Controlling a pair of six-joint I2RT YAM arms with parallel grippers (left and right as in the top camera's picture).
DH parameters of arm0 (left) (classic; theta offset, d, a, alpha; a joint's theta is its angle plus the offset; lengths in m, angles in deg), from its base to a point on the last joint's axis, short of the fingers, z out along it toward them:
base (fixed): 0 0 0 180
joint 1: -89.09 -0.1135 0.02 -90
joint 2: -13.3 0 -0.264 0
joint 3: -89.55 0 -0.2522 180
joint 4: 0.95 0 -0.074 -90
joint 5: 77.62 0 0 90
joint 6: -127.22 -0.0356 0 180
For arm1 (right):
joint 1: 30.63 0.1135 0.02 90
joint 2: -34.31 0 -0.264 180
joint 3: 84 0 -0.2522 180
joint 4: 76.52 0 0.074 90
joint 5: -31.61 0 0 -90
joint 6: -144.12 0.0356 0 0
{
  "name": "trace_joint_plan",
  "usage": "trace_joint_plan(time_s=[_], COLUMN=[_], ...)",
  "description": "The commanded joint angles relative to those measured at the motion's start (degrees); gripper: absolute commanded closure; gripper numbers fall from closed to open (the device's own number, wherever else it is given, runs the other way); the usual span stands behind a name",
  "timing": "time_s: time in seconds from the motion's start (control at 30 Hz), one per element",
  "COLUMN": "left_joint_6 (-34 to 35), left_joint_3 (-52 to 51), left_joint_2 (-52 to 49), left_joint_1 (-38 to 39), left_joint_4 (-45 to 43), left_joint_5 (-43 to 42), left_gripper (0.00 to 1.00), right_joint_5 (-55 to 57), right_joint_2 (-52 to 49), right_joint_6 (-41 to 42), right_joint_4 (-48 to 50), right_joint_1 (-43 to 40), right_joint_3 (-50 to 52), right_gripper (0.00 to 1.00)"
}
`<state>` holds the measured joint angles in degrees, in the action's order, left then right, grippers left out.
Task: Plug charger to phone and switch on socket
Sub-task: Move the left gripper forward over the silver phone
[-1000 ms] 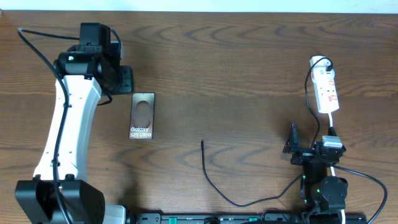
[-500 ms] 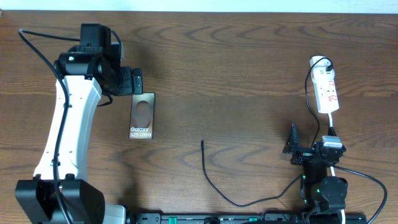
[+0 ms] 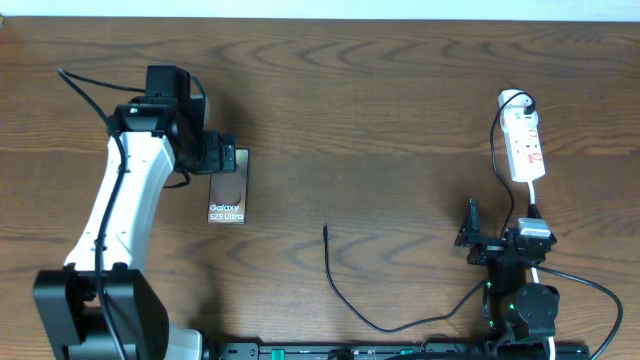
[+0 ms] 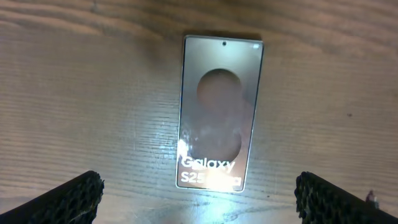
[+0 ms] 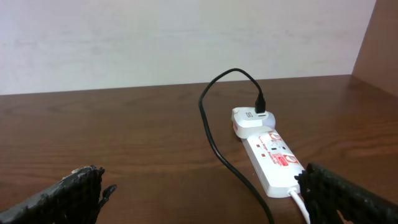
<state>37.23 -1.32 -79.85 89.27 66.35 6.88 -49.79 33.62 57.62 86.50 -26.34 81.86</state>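
Shows left gripper spread wide over the far end of phone, left of tabletop centre, and right gripper spread too on the right side. Risks skidding or twisting the flat phone if a grab slips, swinging its port away from charger at front centre.
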Motion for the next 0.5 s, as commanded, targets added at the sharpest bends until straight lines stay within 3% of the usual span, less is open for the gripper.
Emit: trace_joint_plan(time_s=[0.0,0.47], left_joint_6=[0.04,0.02], left_joint_3=[-0.15,-0.15], left_joint_2=[-3.28,-10.82], left_joint_1=[0.17,0.17], left_joint_4=[-0.07,-1.88], left_joint_5=[0.11,0.11], left_gripper=[0.01,0.0], right_joint_5=[0.04,0.04], right_joint_2=[0.31,0.31], right_joint_6=[0.72,0.72], right_joint_4=[-0.28,-0.26], right_joint_1=[0.09,0.09], right_joint_3=[0.07,0.07], right_gripper=[0.01,0.01])
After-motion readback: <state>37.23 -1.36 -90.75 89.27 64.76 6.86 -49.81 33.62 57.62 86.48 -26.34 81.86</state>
